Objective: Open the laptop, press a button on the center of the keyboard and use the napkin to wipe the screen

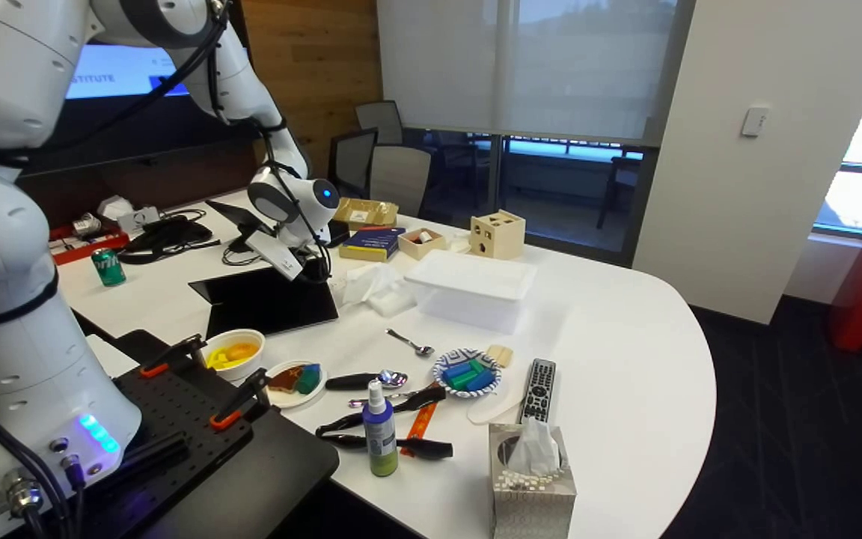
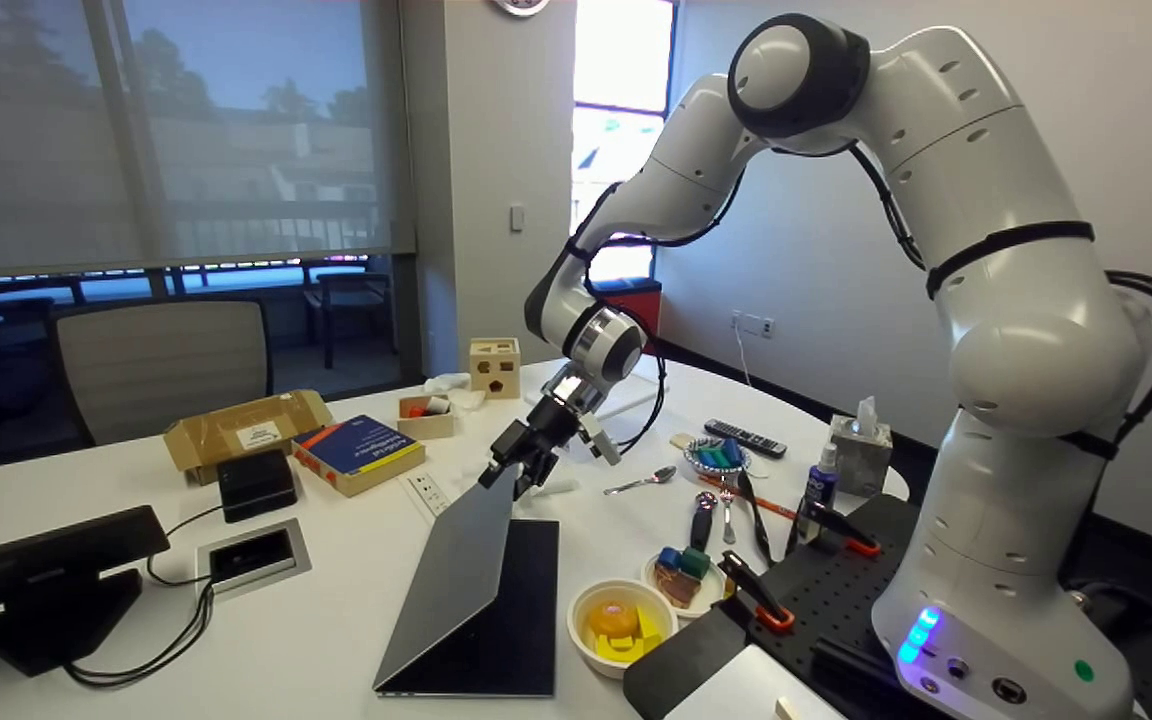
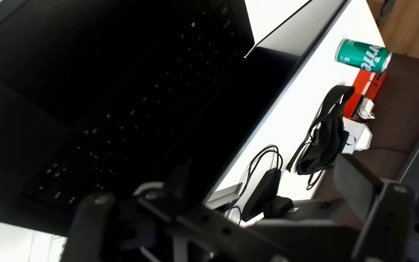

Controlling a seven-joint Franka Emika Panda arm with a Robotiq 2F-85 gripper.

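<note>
Laptop [image 2: 486, 620] partly open, the gripper [image 3: 266, 167] at the raised edge of its lid [image 2: 456, 570].

The laptop lies on the white table [image 1: 625, 359], toward the edge where the robot arm [image 2: 996, 310] is mounted, a white bowl [image 2: 591, 658] just beside it on the arm's side. The lid stands tilted, its screen [image 3: 233, 116] dark, and the dark keyboard [image 3: 151, 98] faces up in the wrist view. The gripper's fingers [image 3: 356, 185] are spread wide, one on the screen side of the lid, the other beyond its edge; whether either touches it cannot be told. In an exterior view, crumpled white tissue [image 1: 367, 283] lies between the laptop and a lidded plastic box [image 1: 470, 288]. A spray bottle [image 1: 381, 438] stands near the arm's table edge; a remote control [image 1: 538, 393] lies toward the rounded end.
</note>
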